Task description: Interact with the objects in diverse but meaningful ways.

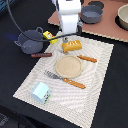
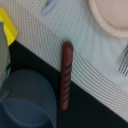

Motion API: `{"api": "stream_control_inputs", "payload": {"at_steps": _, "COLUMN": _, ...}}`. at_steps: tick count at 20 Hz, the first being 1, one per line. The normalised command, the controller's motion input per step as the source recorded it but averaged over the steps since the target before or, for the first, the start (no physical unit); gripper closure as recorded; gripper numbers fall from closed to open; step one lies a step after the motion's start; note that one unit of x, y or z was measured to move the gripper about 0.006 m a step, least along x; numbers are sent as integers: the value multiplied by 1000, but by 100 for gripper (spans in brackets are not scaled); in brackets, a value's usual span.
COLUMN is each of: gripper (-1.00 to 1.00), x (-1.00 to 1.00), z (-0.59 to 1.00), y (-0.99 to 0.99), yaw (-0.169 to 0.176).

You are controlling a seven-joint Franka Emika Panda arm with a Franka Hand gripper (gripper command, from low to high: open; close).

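The white arm hangs in the upper middle of the exterior view, and its hand (image 1: 68, 33) sits low over the top edge of the striped placemat (image 1: 95, 85). Its fingers are hidden by the arm body there and do not show in the wrist view, so I cannot tell whether it is released or clenched, or grasping anything.

The task's things are spread around it. The dark grey pot (image 1: 30, 41) stands at the left edge on the dark bench (image 1: 112, 107), off the mat. The yellow packet (image 1: 48, 35) lies just beside the pot, at upper left. The orange bread loaf (image 1: 71, 46) rests on the mat right below the hand. The pale blue carton (image 1: 40, 91) sits well apart, at lower left.

Risks, as I judge them: the loaf and packet are both close under the hand, so a descent aimed at 1 could nudge the other. The brown sausage (image 1: 41, 55) straddles the mat edge near the pot, as the wrist view shows (image 2: 66, 74), and could roll if brushed.

Also in the way: the tan plate (image 1: 68, 66) at centre, a fork (image 1: 65, 80) below it, and a knife (image 1: 87, 58) to its right. 2 more bowls sit on the pink board (image 1: 107, 27) at upper right.
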Motion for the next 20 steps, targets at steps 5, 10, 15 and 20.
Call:
{"api": "stream_control_inputs", "payload": {"at_steps": 5, "gripper": -100, "x": -885, "z": -2, "y": -122, "yaw": -24}}
{"api": "stream_control_inputs", "payload": {"at_steps": 10, "gripper": -100, "x": -975, "z": -75, "y": -182, "yaw": -25}}
{"api": "stream_control_inputs", "payload": {"at_steps": 15, "gripper": -100, "x": -943, "z": -120, "y": -266, "yaw": -27}}
{"api": "stream_control_inputs", "payload": {"at_steps": 20, "gripper": -100, "x": -861, "z": -63, "y": -159, "yaw": -30}}
